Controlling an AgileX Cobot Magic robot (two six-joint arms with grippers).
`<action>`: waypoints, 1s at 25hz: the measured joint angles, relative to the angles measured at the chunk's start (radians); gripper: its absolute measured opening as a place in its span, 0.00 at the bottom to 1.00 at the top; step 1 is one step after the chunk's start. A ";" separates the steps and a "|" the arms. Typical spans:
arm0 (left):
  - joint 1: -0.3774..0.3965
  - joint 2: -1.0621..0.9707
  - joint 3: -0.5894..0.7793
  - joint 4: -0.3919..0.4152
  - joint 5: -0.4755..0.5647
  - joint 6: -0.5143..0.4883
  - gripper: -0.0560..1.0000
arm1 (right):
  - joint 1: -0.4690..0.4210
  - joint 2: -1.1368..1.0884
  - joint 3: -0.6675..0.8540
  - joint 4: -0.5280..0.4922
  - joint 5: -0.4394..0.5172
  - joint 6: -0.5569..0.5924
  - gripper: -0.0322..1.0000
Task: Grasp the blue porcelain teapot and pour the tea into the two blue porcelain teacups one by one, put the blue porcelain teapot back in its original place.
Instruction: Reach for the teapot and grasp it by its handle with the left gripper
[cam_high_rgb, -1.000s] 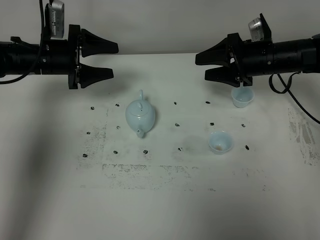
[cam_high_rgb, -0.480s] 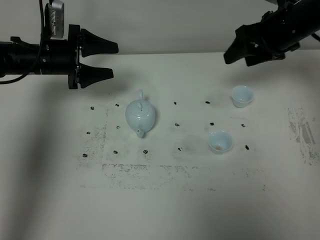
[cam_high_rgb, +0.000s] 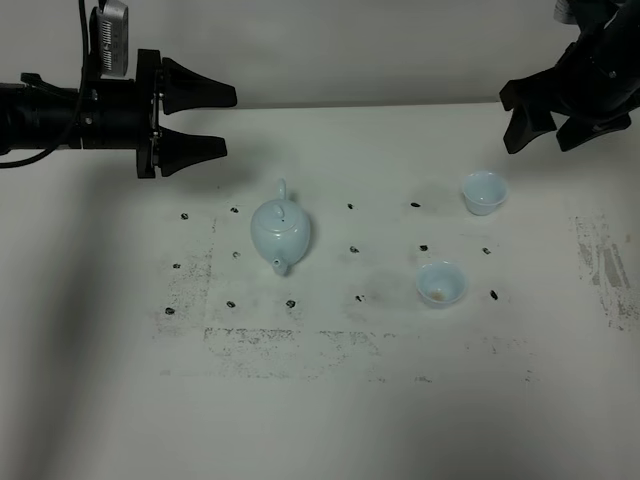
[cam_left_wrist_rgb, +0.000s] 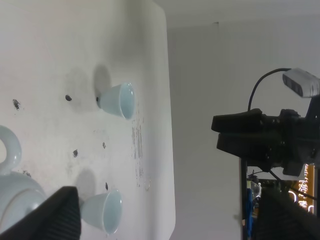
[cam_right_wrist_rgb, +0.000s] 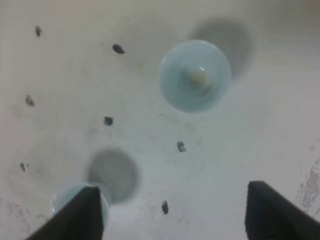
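Teapot and two cups on a white table, with both grippers open and empty.
The teapot (cam_high_rgb: 280, 232) sits upright on the table (cam_high_rgb: 330, 400), its spout toward the high camera and its loop handle away. Both cups stand well to its right: the far cup (cam_high_rgb: 484, 191), and the near cup (cam_high_rgb: 441, 283) with a pale speck inside. The left gripper (cam_high_rgb: 230, 122) hangs above and behind the teapot's left side, jaws spread wide, holding nothing. The right gripper (cam_high_rgb: 540, 147) hovers beyond the far cup, jaws wide apart, empty.

Pale-blue lidded teapot (cam_high_rgb: 281, 232) stands upright, well left of far teacup (cam_high_rgb: 485, 192) and near teacup (cam_high_rgb: 441, 283).
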 joint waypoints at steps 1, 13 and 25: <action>0.000 0.000 0.000 0.000 0.000 0.000 0.12 | 0.000 -0.006 0.011 -0.016 -0.003 0.016 0.59; 0.000 0.000 0.000 0.018 0.035 0.000 0.12 | 0.000 -0.524 0.589 -0.141 -0.002 0.065 0.59; 0.000 0.000 0.000 0.028 0.047 -0.001 0.12 | 0.000 -1.267 1.032 -0.145 -0.036 0.075 0.59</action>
